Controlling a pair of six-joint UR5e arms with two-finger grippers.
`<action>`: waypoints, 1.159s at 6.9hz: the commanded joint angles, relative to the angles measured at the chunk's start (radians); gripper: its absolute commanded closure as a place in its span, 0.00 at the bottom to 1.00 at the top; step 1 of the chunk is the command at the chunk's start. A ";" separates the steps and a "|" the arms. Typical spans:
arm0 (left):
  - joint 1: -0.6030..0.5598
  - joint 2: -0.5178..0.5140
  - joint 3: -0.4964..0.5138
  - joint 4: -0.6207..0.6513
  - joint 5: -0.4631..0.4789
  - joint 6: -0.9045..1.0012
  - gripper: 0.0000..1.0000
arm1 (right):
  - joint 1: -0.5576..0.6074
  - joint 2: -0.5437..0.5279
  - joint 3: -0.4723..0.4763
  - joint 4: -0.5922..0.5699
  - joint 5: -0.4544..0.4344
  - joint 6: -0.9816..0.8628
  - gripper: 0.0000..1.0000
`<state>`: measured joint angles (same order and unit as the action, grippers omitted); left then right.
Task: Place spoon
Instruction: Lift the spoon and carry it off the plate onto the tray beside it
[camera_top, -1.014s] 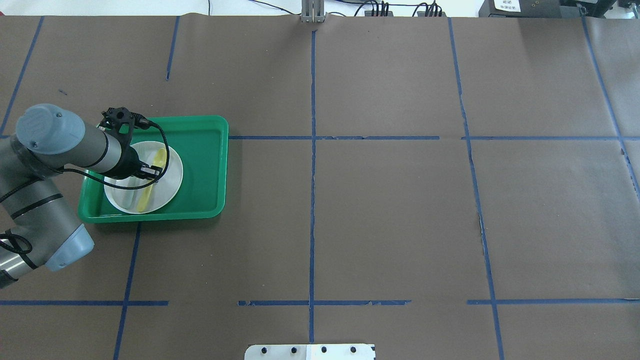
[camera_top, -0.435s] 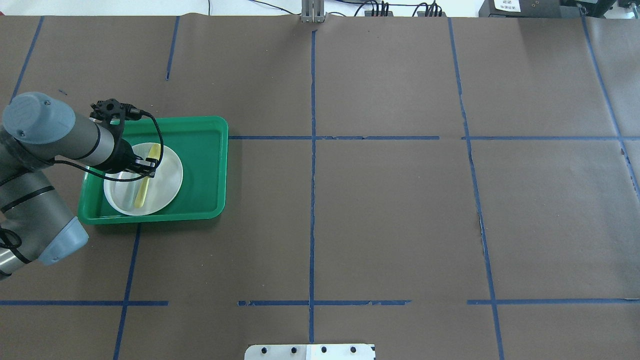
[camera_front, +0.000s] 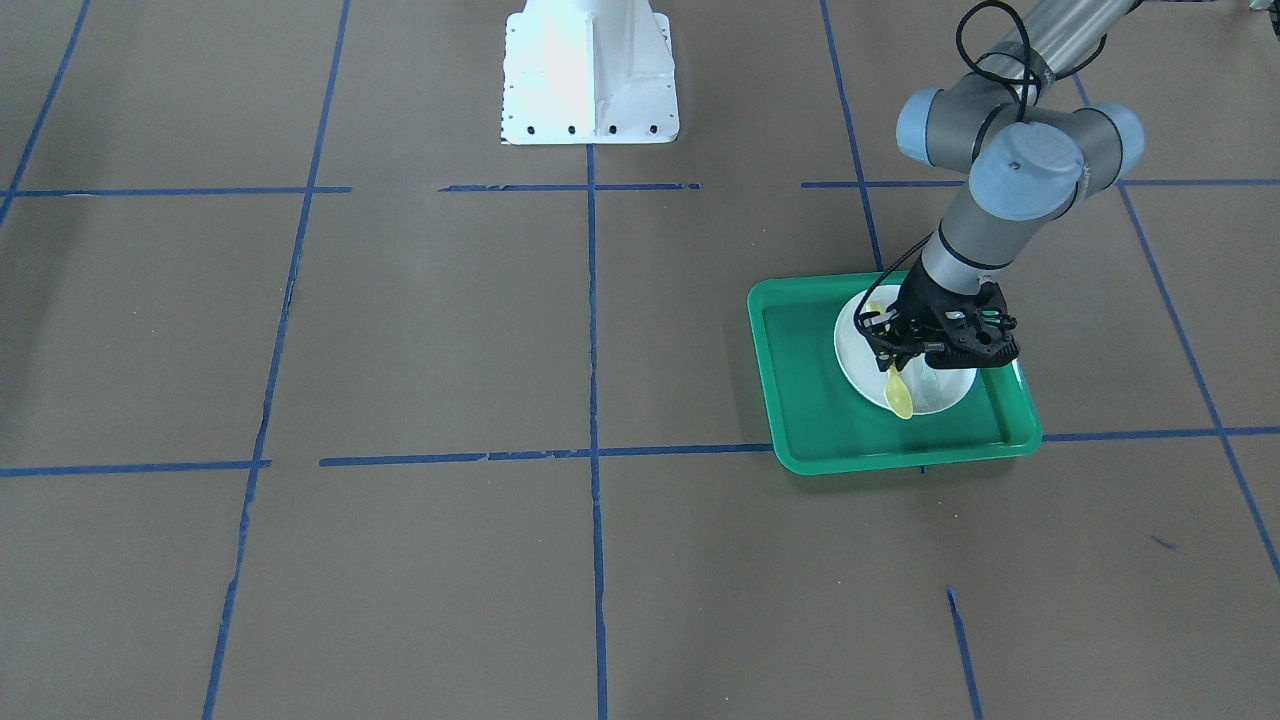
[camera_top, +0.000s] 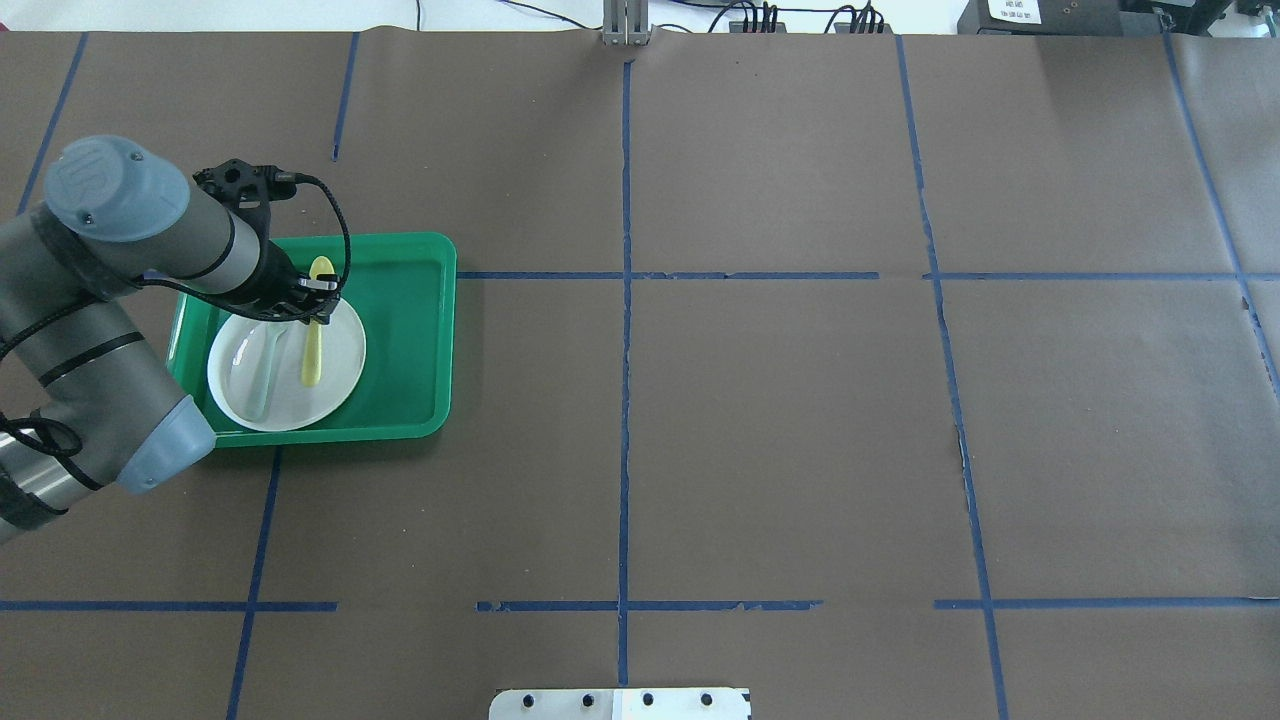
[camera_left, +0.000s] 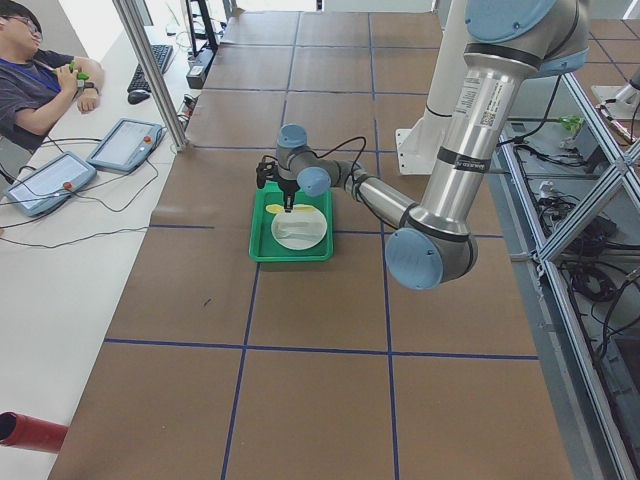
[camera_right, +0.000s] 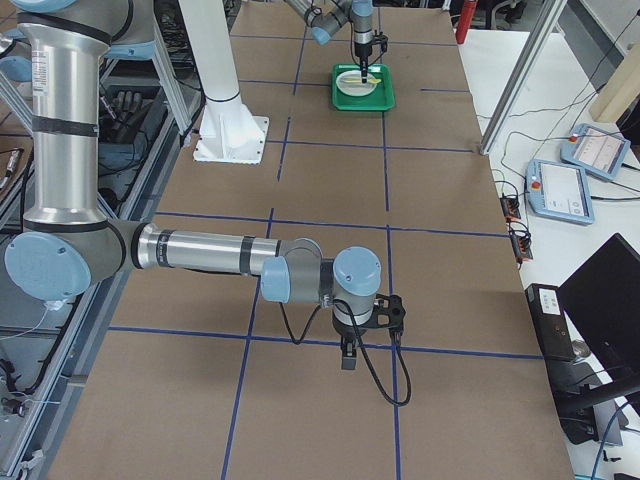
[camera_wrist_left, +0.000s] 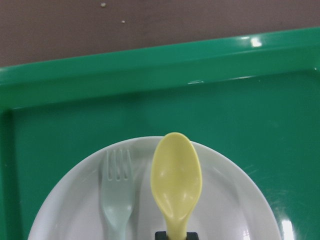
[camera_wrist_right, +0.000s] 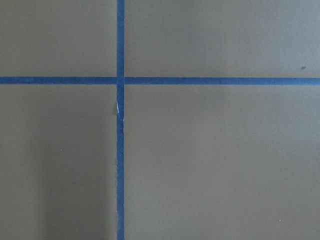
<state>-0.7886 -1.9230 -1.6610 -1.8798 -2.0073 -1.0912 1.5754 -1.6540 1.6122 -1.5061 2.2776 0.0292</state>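
The pale yellow spoon (camera_top: 316, 335) is held by my left gripper (camera_top: 311, 297), which is shut on its handle. The spoon hangs just above the white plate (camera_top: 340, 375) in the green tray (camera_top: 440, 340). Its bowl points to the tray's far side. In the left wrist view the spoon's bowl (camera_wrist_left: 176, 180) sits over the plate's rim (camera_wrist_left: 235, 205), beside the grey-green fork (camera_wrist_left: 116, 200). The front view shows the left gripper (camera_front: 893, 362) with the spoon (camera_front: 899, 398) over the plate (camera_front: 858, 362). My right gripper (camera_right: 348, 356) hovers low over bare table; I cannot tell its state.
The fork (camera_top: 262, 365) lies on the plate's left half. The tray's rim (camera_wrist_left: 150, 70) stands between the plate and the brown paper table. Blue tape lines (camera_wrist_right: 120, 150) cross the table under the right wrist. The white robot base (camera_front: 588, 70) is at the middle of the table's edge.
My left gripper has swung with the spoon from the plate's middle towards the tray's far side. The spoon has turned from slanted to pointing straight away.
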 joint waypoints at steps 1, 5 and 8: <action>0.062 -0.108 0.062 0.036 0.054 -0.131 1.00 | 0.000 0.000 0.000 0.001 0.000 0.000 0.00; 0.106 -0.120 0.093 0.031 0.105 -0.144 0.81 | 0.000 -0.001 0.000 0.000 0.000 0.000 0.00; 0.104 -0.116 0.087 0.036 0.107 -0.141 0.01 | 0.000 0.000 0.000 0.000 0.000 0.000 0.00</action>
<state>-0.6834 -2.0394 -1.5685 -1.8463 -1.9010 -1.2303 1.5754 -1.6548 1.6122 -1.5053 2.2779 0.0292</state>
